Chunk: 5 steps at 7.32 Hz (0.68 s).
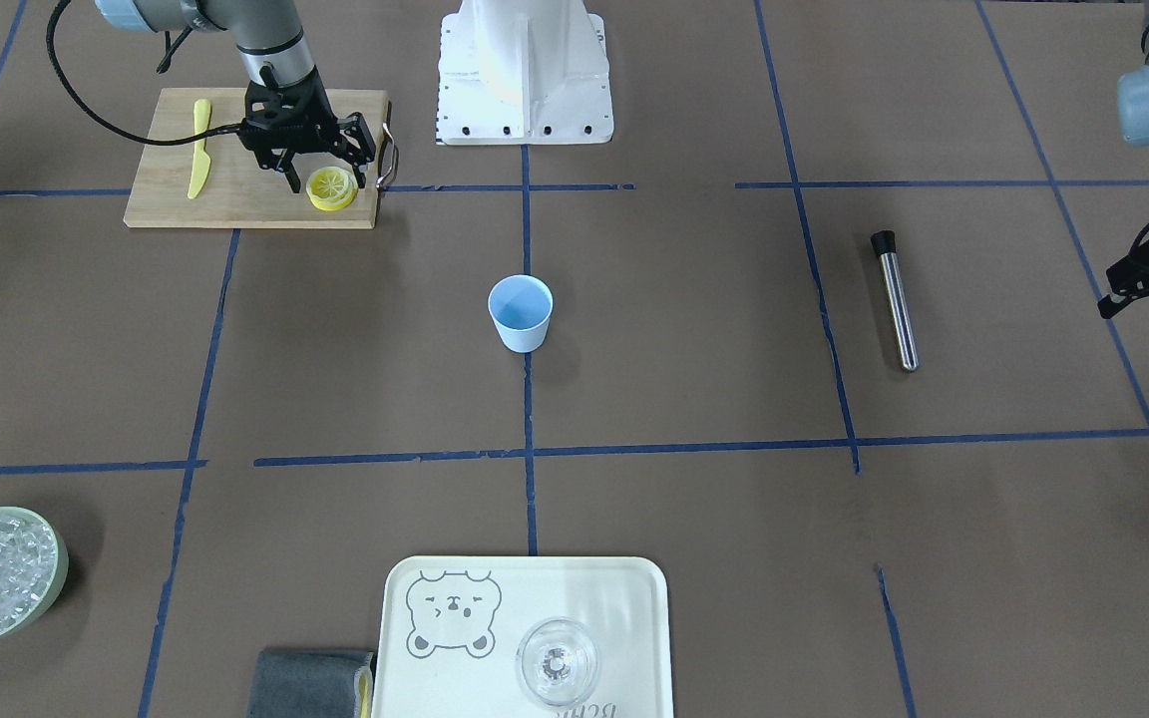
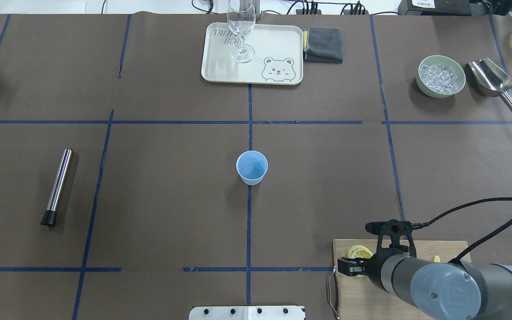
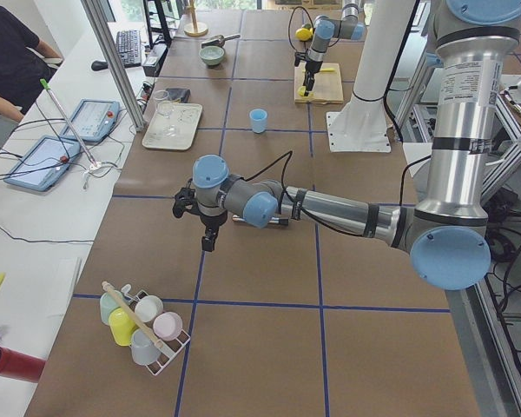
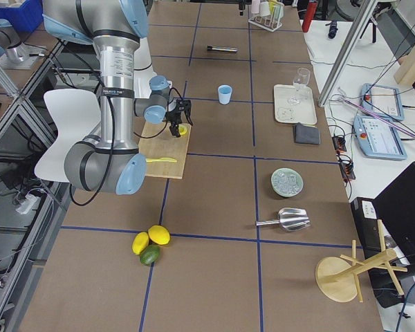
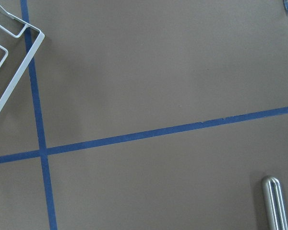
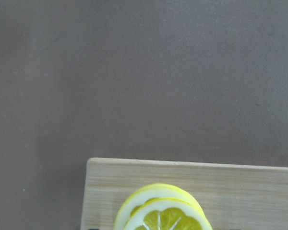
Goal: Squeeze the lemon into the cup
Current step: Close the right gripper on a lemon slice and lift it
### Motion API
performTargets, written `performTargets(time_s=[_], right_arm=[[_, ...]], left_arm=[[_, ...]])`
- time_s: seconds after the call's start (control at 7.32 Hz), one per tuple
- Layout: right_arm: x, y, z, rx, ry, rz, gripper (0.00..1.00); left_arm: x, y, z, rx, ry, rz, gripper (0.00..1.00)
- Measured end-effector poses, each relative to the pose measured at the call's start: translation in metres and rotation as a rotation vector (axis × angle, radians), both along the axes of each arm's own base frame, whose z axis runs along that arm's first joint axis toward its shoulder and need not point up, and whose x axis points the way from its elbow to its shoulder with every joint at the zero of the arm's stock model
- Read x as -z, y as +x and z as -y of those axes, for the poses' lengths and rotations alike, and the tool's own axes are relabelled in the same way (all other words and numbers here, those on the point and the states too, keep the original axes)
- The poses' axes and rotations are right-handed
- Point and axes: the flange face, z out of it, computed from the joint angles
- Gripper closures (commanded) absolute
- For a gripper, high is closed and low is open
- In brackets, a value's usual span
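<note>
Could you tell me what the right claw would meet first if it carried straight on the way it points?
Probably the top lemon slice: the right claw points down, jaws open, over the stacked slices on the cutting board. Its height above them is unclear.

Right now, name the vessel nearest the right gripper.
The light-blue cup; the glass and the ice bowl sit much farther from the right gripper.

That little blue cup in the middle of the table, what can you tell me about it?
The cup is small, light blue and plain, plastic by its look, with no handle and walls tapering to a narrower base. It stands upright, mouth open, and looks empty. It sits near the middle of the table, on a blue tape line. Nothing else touches it.
</note>
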Motion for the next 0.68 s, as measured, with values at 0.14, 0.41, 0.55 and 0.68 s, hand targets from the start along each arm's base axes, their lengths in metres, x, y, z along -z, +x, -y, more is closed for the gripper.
performTargets(time_s=[0.14, 0.41, 0.55, 0.68], right_arm=[[-0.0002, 0.0001, 0.0000, 0.001, -0.001, 0.000, 0.29], [-0.0001, 0.0007, 0.0003, 0.000, -0.001, 0.000, 0.41], [0.0004, 0.0010, 0.0003, 0.000, -0.001, 0.001, 0.43], [0.0010, 0.0013, 0.0003, 0.000, -0.001, 0.002, 0.45]], left_arm=[[0.0000, 0.0000, 0.0000, 0.000, 0.000, 0.000, 0.00], [0.0001, 0.0000, 0.0000, 0.000, 0.000, 0.000, 0.00], [0.0007, 0.0000, -0.0001, 0.001, 0.001, 0.000, 0.00], [0.0011, 0.0000, -0.0001, 0.001, 0.001, -0.001, 0.00]])
